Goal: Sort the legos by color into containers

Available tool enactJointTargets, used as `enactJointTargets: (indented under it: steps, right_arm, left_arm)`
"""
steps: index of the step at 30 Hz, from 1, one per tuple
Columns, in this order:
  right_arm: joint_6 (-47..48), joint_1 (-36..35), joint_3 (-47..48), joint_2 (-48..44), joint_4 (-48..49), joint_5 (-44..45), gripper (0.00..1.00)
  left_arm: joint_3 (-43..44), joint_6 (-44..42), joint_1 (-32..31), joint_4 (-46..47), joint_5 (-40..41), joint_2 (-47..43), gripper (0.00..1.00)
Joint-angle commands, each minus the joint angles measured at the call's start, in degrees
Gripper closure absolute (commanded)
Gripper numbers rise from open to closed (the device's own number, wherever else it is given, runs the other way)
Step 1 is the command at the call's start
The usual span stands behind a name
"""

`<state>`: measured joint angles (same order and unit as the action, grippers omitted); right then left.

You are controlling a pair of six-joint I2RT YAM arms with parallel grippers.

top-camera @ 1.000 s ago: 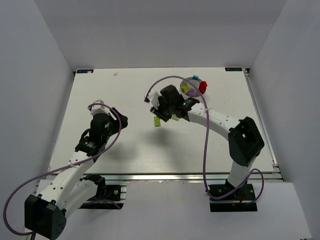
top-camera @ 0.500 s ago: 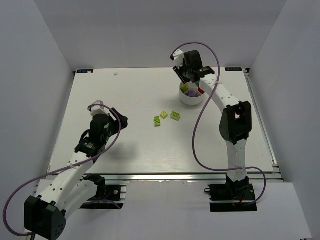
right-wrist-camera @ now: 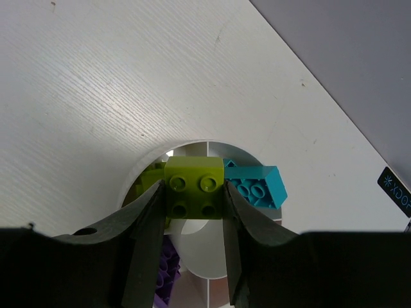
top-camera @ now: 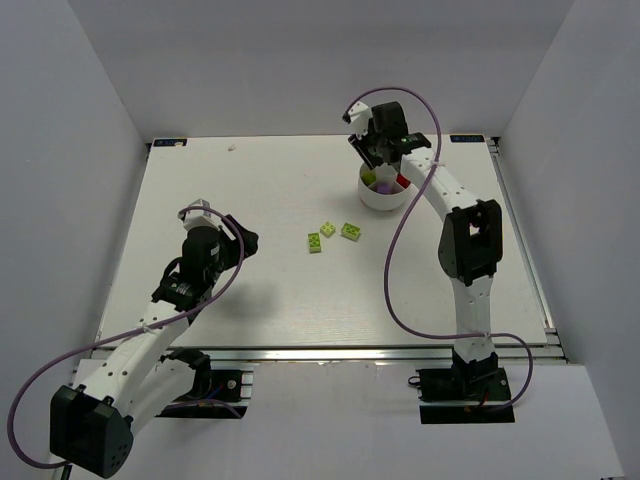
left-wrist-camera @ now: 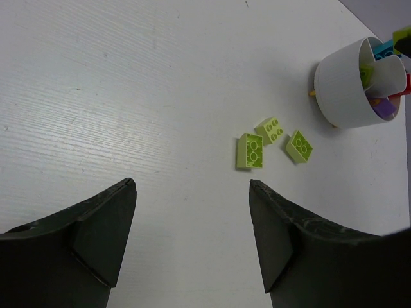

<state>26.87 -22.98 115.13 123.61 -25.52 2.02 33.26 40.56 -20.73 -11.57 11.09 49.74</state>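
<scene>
**Top external view.** The left gripper [top-camera: 243,241] hangs above the left part of the table [top-camera: 250,180], well apart from every brick. The right gripper [top-camera: 378,168] is directly over the round white dish [top-camera: 383,197] near the far right of the table. Three loose lime bricks [top-camera: 328,229] lie on the table near the dish, on its near left side. How the jaws stand cannot be told from this height.

**Left wrist view.** The left gripper [left-wrist-camera: 192,231] has its jaws well apart with nothing between them, only bare table below. The three loose lime bricks [left-wrist-camera: 271,129] lie in a close group, apart from one another. Beyond them the dish [left-wrist-camera: 340,83] shows cyan, purple and red pieces inside.

**Right wrist view.** The right gripper [right-wrist-camera: 194,200] is closed partway on a held lime brick [right-wrist-camera: 194,187], one finger against each side, studs facing the camera. The brick hangs over the dish [right-wrist-camera: 180,146], above its dividing walls. A cyan brick [right-wrist-camera: 257,186] lies in the compartment to the right, a purple brick [right-wrist-camera: 168,279] in one at lower left, and more lime pieces [right-wrist-camera: 151,176] in the left compartment.
</scene>
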Motion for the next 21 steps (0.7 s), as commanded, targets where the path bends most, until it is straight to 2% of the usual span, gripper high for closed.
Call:
enactJointTargets:
  steps: [1,9,21]
  right_arm:
    - [0.8,0.3,0.8,1.3,2.4,-1.5,0.90]
    - [2.1,0.5,3.1,3.9,2.1,-1.5,0.87]
    - [2.1,0.9,-0.2,2.2,2.5,-1.5,0.85]
  left_arm:
    - [-0.1,0.4,0.2,0.9,-0.7,-0.3,0.20]
    - [-0.3,0.4,0.2,0.9,-0.8,-0.1,0.20]
    - [-0.5,0.3,0.2,1.5,-1.1,0.7,0.20]
